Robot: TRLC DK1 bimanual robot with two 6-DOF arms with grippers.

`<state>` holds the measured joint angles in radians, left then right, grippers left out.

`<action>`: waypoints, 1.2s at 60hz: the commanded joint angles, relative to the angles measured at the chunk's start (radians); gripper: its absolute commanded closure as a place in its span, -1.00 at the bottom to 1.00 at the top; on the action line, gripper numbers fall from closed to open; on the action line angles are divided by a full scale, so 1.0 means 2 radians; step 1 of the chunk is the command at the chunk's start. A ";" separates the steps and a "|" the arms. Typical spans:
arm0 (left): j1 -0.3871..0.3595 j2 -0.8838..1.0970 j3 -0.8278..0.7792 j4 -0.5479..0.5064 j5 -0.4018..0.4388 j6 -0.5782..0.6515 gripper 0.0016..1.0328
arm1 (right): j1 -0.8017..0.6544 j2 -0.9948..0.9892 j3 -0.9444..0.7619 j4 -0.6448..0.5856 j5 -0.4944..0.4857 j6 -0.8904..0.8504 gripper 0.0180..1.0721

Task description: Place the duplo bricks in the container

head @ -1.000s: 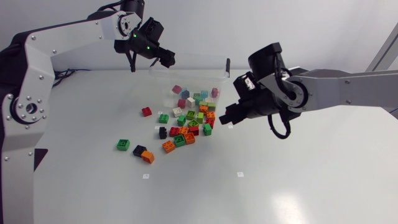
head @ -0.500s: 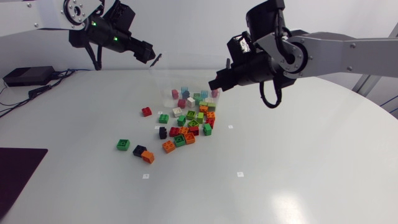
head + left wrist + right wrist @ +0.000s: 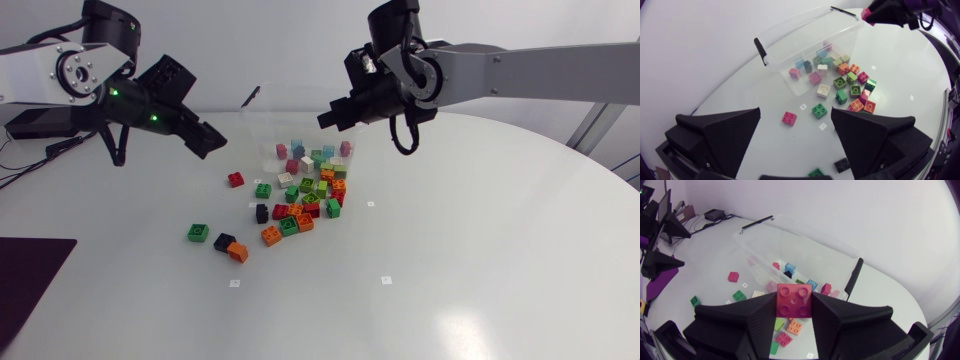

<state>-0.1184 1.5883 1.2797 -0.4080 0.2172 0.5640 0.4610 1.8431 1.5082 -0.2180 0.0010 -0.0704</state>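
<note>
In the right wrist view my right gripper [image 3: 795, 311] is shut on a red duplo brick [image 3: 795, 299], studs up. From above, that gripper [image 3: 328, 119] hangs over the right end of the clear plastic container [image 3: 265, 128], which holds several bricks. My left gripper [image 3: 207, 141] is open and empty, off to the container's left and above the table. In the left wrist view its fingers [image 3: 725, 132] stand wide apart, looking down on the container [image 3: 790, 37] and many loose bricks [image 3: 789, 118]. A pile of loose bricks [image 3: 305, 196] lies just in front of the container.
A lone red brick [image 3: 235, 179], a green brick [image 3: 197, 232] and a black and orange pair [image 3: 231, 247] lie left of the pile. The container has black clip handles [image 3: 250, 96] at both ends. A dark patch [image 3: 30, 280] sits at the table's left edge.
My left arm has swung left, away from above the container, with its fingers opening wider. My right arm has carried the red brick up and left to above the container.
</note>
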 commanded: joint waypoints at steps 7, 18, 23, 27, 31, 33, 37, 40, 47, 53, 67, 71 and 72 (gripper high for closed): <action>0.012 -0.021 -0.053 0.007 0.026 0.052 -0.90 | -0.009 0.038 0.036 0.013 0.000 0.014 0.42; 0.026 -0.018 -0.091 0.014 0.044 0.090 -0.90 | -0.015 0.059 0.058 0.019 0.000 0.014 0.42; 0.034 -0.016 -0.104 0.015 0.051 0.105 -0.90 | -0.020 0.073 0.070 0.023 0.000 0.014 0.42; 0.037 -0.017 -0.120 0.015 0.056 0.122 -0.90 | -0.021 0.083 0.077 0.028 0.000 0.014 0.42; 0.038 -0.019 -0.132 0.015 0.059 0.134 -0.90 | -0.023 0.094 0.087 0.029 0.000 0.014 0.42; 0.038 -0.021 -0.137 0.015 0.059 0.138 -0.90 | -0.023 0.099 0.093 0.029 0.001 0.014 0.42; 0.040 -0.022 -0.145 0.015 0.061 0.148 -0.90 | -0.024 0.108 0.106 0.028 0.002 0.014 0.42; 0.040 -0.022 -0.153 0.015 0.062 0.154 -0.90 | -0.024 0.114 0.116 0.028 0.003 0.014 0.42; 0.039 -0.023 -0.168 0.015 0.066 0.171 -0.90 | -0.023 0.128 0.136 0.029 0.007 0.015 0.41; 0.039 -0.024 -0.178 0.015 0.068 0.180 -0.90 | -0.022 0.145 0.162 0.028 0.016 0.015 0.17; 0.028 -0.028 -0.212 0.013 0.070 0.233 -0.90 | -0.019 0.145 0.189 0.025 0.026 0.014 -0.77; 0.024 -0.023 -0.217 0.013 0.070 0.257 -0.90 | -0.018 0.128 0.178 0.019 0.026 0.014 -0.77; 0.024 -0.023 -0.217 0.013 0.070 0.259 -0.90 | -0.017 0.122 0.173 0.019 0.026 0.013 -0.77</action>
<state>-0.0616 1.5517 0.8703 -0.3828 0.3416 1.0153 0.4179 2.1284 1.8599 -0.1768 0.0498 -0.0547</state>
